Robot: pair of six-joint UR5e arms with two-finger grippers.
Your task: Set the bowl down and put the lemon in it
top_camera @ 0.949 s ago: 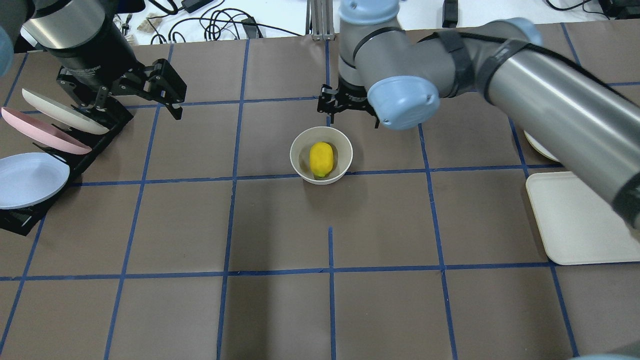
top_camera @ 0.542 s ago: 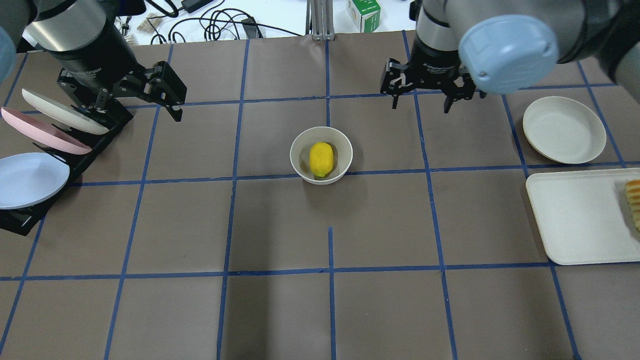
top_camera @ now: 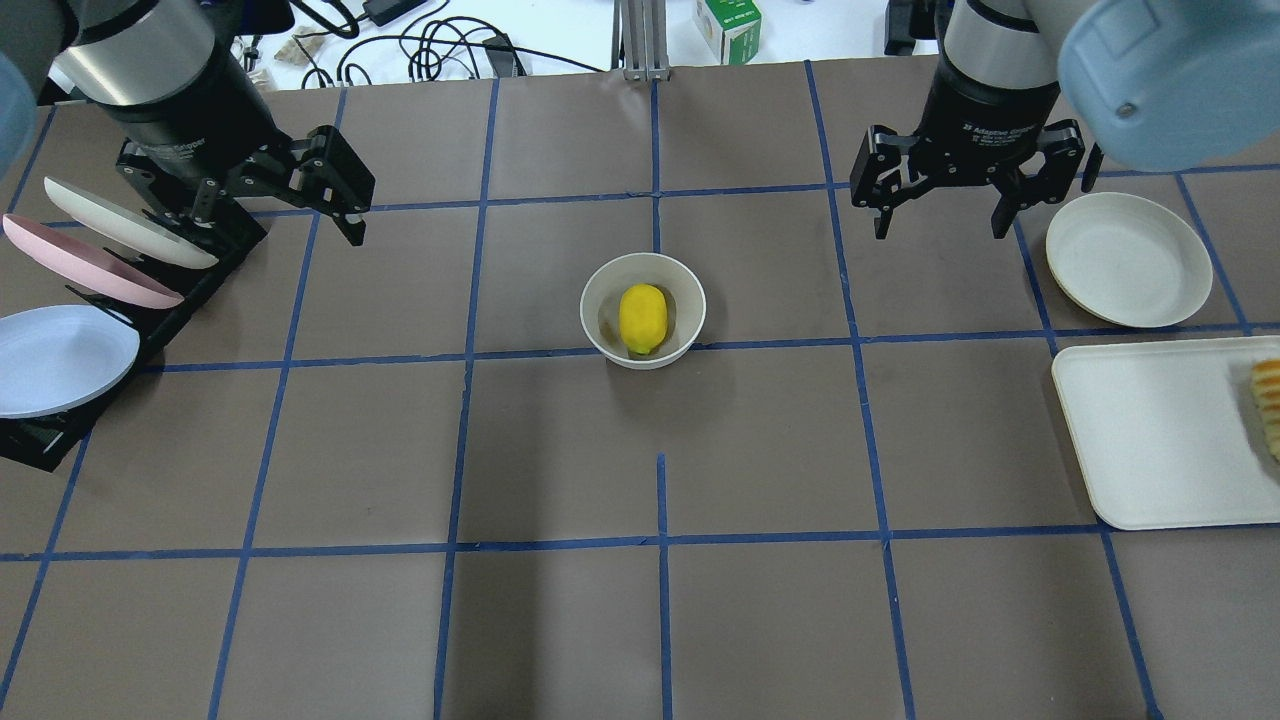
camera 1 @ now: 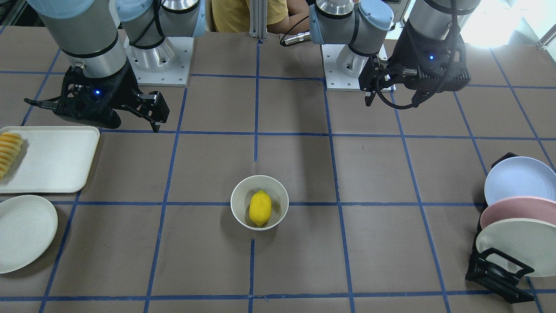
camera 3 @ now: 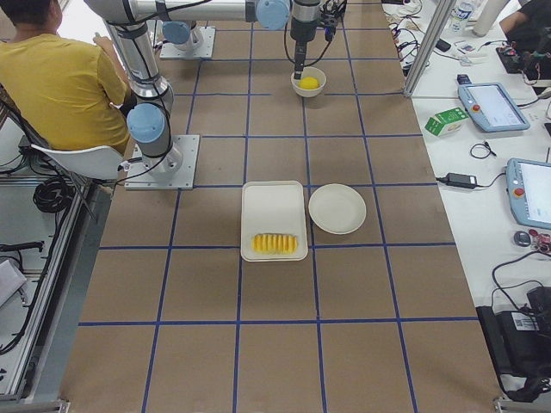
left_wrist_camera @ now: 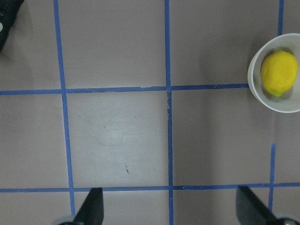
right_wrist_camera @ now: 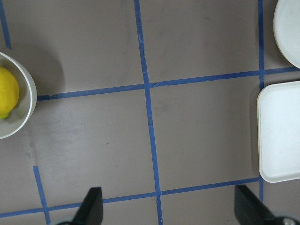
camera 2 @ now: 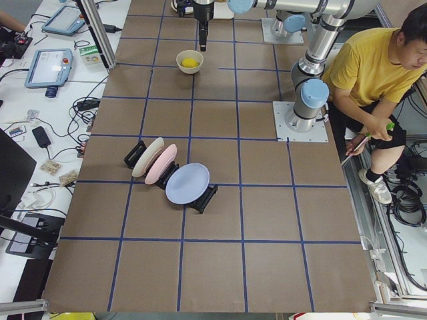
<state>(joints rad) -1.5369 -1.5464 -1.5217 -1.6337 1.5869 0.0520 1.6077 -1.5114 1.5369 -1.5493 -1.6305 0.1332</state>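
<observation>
The off-white bowl (top_camera: 592, 300) stands upright at the middle of the table with the yellow lemon (top_camera: 642, 318) lying inside it. Both also show in the front view, bowl (camera 1: 237, 195) and lemon (camera 1: 260, 208). My right gripper (top_camera: 940, 230) is open and empty, hovering to the right of and beyond the bowl, well clear of it. My left gripper (top_camera: 268, 222) is open and empty, hovering to the bowl's left by the plate rack. The left wrist view shows the bowl (left_wrist_camera: 256, 91) and lemon (left_wrist_camera: 278, 72) at its right edge. The right wrist view shows them at its left edge.
A black rack with pastel plates (top_camera: 70, 270) stands at the left edge. A shallow white plate (top_camera: 1128, 258) and a white tray (top_camera: 1160, 440) with a ridged bread roll lie at the right. A person in yellow (camera 2: 373, 67) sits behind the robot bases.
My right arm has swung to the right, away from the bowl toward the shallow plate, uncovering the plate and tray. The left arm, bowl and lemon have not moved.
</observation>
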